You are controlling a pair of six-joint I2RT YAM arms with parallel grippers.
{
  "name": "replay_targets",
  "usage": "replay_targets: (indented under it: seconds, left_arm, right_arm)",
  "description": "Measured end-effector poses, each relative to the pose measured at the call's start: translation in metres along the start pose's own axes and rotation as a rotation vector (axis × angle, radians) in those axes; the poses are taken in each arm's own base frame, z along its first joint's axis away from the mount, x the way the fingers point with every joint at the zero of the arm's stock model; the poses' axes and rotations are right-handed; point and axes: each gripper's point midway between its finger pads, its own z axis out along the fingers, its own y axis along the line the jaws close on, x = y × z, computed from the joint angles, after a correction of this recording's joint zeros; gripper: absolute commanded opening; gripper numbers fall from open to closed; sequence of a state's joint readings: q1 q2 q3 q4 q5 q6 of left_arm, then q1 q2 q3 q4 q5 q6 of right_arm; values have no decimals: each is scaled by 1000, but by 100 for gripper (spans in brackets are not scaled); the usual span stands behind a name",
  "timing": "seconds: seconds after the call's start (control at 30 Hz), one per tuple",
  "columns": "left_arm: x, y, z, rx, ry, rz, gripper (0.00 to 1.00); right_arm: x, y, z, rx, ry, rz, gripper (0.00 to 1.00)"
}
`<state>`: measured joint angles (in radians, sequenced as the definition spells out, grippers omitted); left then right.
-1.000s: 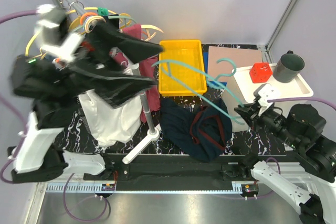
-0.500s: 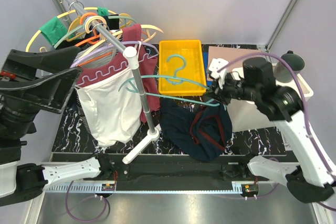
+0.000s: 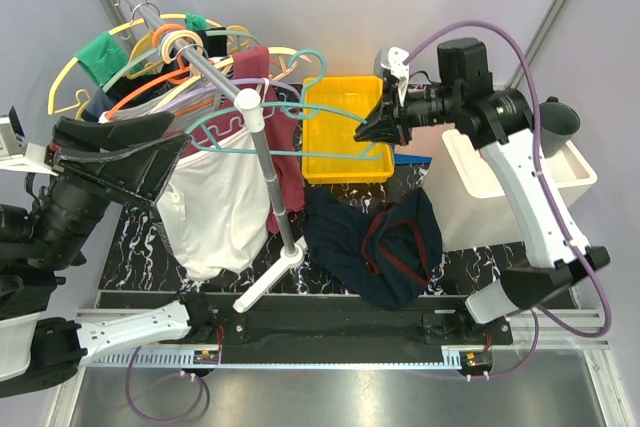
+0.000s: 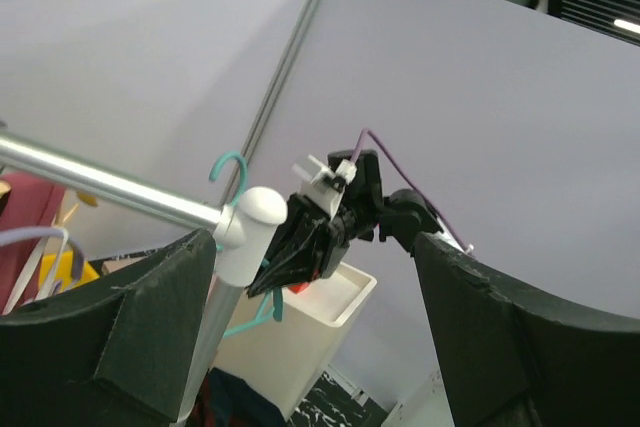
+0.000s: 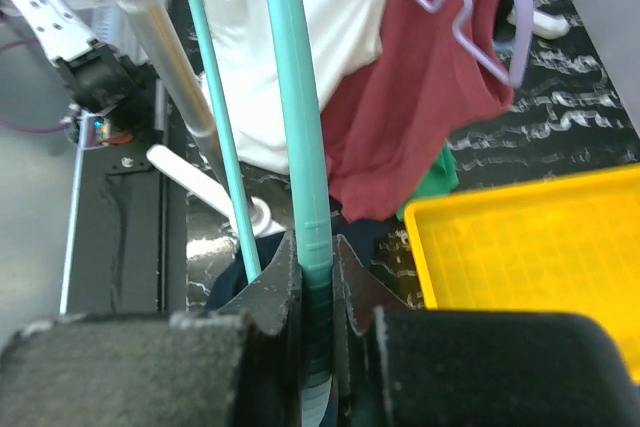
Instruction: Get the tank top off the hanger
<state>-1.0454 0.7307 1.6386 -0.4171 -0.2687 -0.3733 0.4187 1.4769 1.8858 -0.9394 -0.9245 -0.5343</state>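
Left arm point(image 3: 120, 327), right arm point(image 3: 527, 187): white link shells, black joints. Left tool point(image 3: 165, 152), right tool point(image 3: 376, 129): black, wedge-shaped fingers. Purple cables point(image 3: 604, 292) looped along both arms.

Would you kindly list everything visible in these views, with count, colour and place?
tank top: one, navy with maroon trim, crumpled on the table in front of the yellow tray.
hanger: one, teal, bare, held beside the rack.
yellow tray: one, behind the tank top.
rack: one, silver rail, white post, left.
garments: two, one maroon and one white, hanging on the rack.
green garment: one, far end of the rail.
other hangers: several, lavender, orange, yellow, on the rail.
cup: one, dark grey, on the white tray, right.
left gripper: one, black, open, beside the rack.
right gripper: one, black, shut on the hanger.
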Motion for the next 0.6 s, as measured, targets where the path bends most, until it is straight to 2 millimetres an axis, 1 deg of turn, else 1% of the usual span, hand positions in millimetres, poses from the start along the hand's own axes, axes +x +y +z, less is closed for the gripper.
replay_targets:
  seconds: [0.1, 0.27, 0.47, 0.6]
  left_arm:
    - [-1, 10, -6, -44, -14, -11, 84]
    - [-2, 21, -12, -95, -30, -9, 84]
    - [7, 33, -16, -143, -18, 2, 84]
    - [12, 40, -17, -174, -6, 14, 84]
  right_arm:
    - [-10, -3, 8, -65, -24, -4, 0]
    - [-13, -7, 19, -146, -33, 15, 0]
    - [-28, -15, 28, -195, -69, -11, 0]
    - [-38, -10, 35, -218, -83, -39, 0]
